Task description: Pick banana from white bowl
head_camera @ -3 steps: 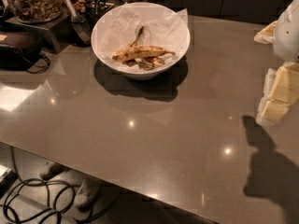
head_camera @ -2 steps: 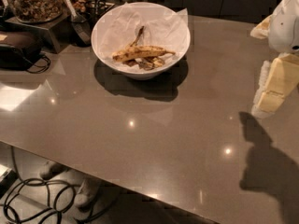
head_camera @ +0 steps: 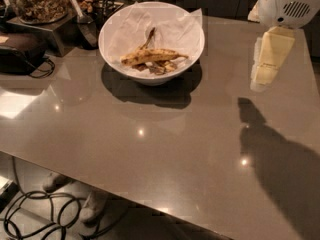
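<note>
The banana (head_camera: 150,56), yellow with brown spotting, lies on its side in the middle of the white bowl (head_camera: 111,26), on crumpled white paper. Small dark peel scraps (head_camera: 156,69) lie just in front of it, and a thin dark stem piece (head_camera: 149,36) lies behind it. The bowl stands at the far middle of the grey table. My gripper (head_camera: 261,80), cream-coloured under a white wrist housing (head_camera: 287,4), hangs above the table to the right of the bowl. It is well apart from the bowl and holds nothing that I can see.
A glass jar of nuts (head_camera: 37,1) stands on a dark stand at the far left, with a scoop and dark utensils (head_camera: 85,24) beside it. A black device with a cable (head_camera: 20,51) sits at the left edge. Cables (head_camera: 45,219) lie on the floor below the table's front edge.
My gripper has moved left and farther back over the table, closer to the bowl. The bowl and banana have not moved.
</note>
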Controlling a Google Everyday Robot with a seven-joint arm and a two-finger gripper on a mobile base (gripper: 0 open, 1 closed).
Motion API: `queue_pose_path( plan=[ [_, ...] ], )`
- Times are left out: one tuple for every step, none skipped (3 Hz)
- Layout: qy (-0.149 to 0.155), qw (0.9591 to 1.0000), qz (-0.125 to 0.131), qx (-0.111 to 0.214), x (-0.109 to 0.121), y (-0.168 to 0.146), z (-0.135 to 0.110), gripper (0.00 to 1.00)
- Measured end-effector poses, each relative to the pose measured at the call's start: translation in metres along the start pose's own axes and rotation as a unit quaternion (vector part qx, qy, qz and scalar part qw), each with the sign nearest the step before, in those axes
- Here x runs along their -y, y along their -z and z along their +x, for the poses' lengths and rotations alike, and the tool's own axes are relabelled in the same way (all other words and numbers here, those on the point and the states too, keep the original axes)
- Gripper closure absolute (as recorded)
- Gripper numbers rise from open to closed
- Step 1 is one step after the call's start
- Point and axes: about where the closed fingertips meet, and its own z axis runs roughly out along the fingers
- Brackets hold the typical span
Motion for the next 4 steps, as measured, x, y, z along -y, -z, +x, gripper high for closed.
queue_pose_path(
  plan=[
    [0.002,0.9998,0.016,0.011,0.008,0.004,-0.008,0.00],
    [0.011,0.9994,0.030,0.017,0.017,0.001,-0.020,0.00],
    [0.025,0.9987,0.035,0.027,0.038,-0.005,-0.041,0.00],
    [0.057,0.9966,0.045,0.039,0.073,-0.009,-0.077,0.00]
  ],
)
